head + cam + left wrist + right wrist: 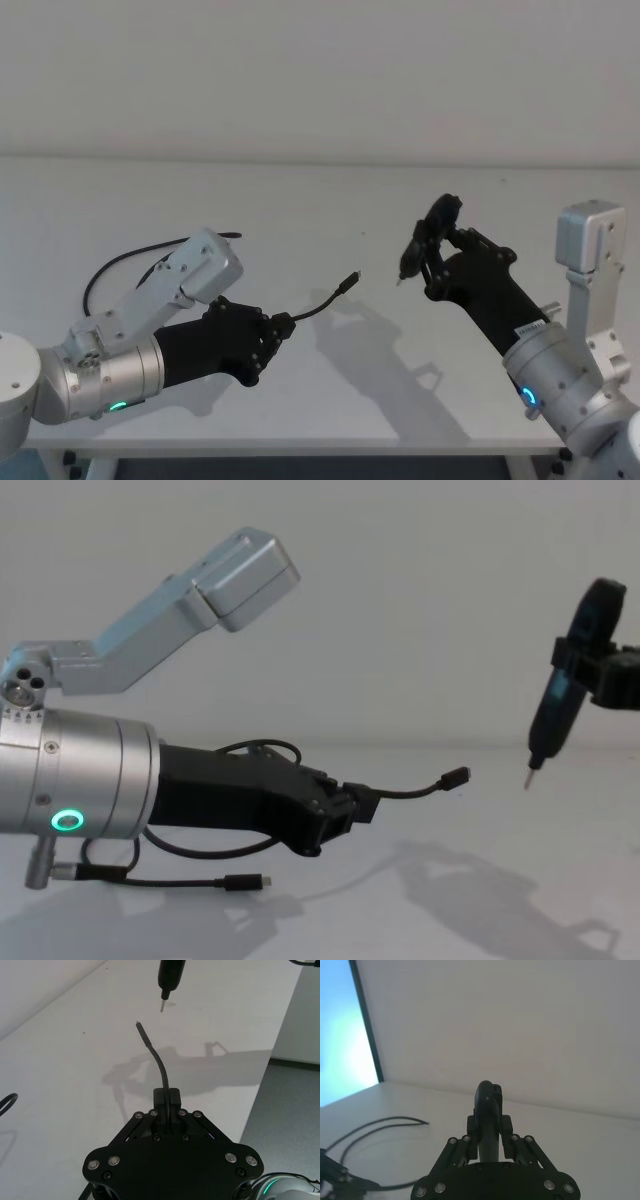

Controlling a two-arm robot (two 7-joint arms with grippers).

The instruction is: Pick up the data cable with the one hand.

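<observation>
Black and thin, the data cable [325,301] is caught in the left gripper [283,326], which sits lower left of centre in the head view. Its fingers are closed down to the width of the cord and pinch it a short way behind one plug [352,280]. That plug, with its silver tip, sticks out ahead and curves up toward the middle of the frame, clear of the white table [300,400]. In the chest view this gripper is at the centre and hangs above its own shadow, so the held end looks lifted off the surface. The rest of the cord trails back, with a loop [250,748] arcing behind the gripper there. A run ending in a second plug [245,882] lies low in the frame under the arm. It is apparently the same cord, though I cannot tell for sure.

The right gripper [435,258] stands right of centre in the head view, clamped on a black-and-blue pointed tool [420,245]. The tool's tip points down, near the raised plug but apart from it.

The grasp looks made and the lift done. The next move probably calls for keeping the left arm where it is while the right gripper brings the tool's tip down to the raised plug. That means going slowly and keeping the squeeze firm, since so thin a cord could slide through the fingers. The free plug should also be held steady for the tool's tip.
</observation>
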